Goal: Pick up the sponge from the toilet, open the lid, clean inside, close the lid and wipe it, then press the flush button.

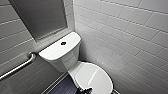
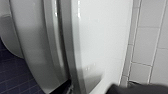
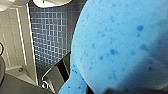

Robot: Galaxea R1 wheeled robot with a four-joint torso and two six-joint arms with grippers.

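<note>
Furthest left, a steel grab rail runs along the wall. Next comes the toilet, its tank carrying the dark round flush button on top. Below that, a dark gripper tip sits at the near rim of the bowl. I take it for the left gripper, and its jaws stand almost fully open.

The lid lies shut over the bowl, glossy and smooth. It looks like light, stiff plastic and is likely slippery on top, so the overhanging front lip is the place to hook it. To its right rises the white tiled wall.

Over on the right arm, the sponge hangs above the blue mosaic floor. The right gripper seems clamped on it. It looks soft and featherlight and would squash easily, so it is best pinched across its narrow waist.
</note>
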